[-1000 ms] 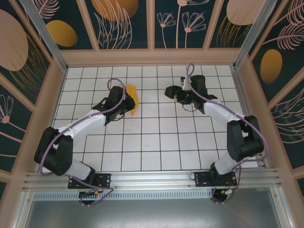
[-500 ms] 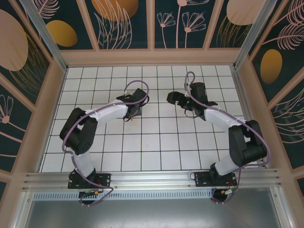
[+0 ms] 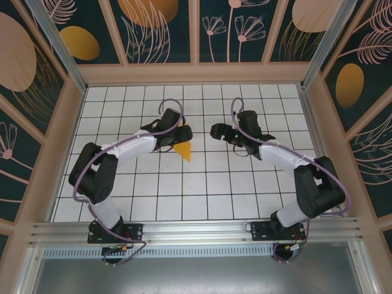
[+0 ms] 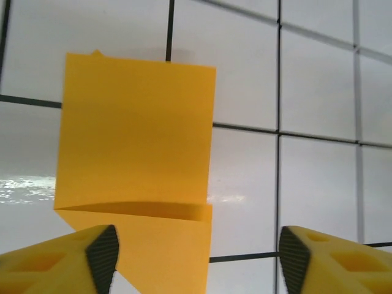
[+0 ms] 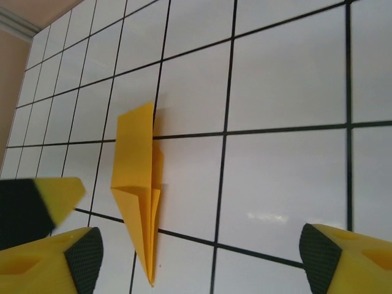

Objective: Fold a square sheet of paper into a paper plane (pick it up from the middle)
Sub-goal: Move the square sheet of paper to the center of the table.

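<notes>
Looking at the overhead feed, I've got the paper plane (image 3: 183,150) lying flat on the white tiled surface (image 3: 202,190), around the middle, with its point aimed toward the arm bases. The left gripper (image 3: 178,137) sits right over its wide end, fingers (image 4: 101,252) spread apart and not clamping anything. The right gripper (image 3: 217,131) is nearby on the other side, apart from the paper. Its fingers (image 5: 321,260) are wide open too, and empty.
</notes>
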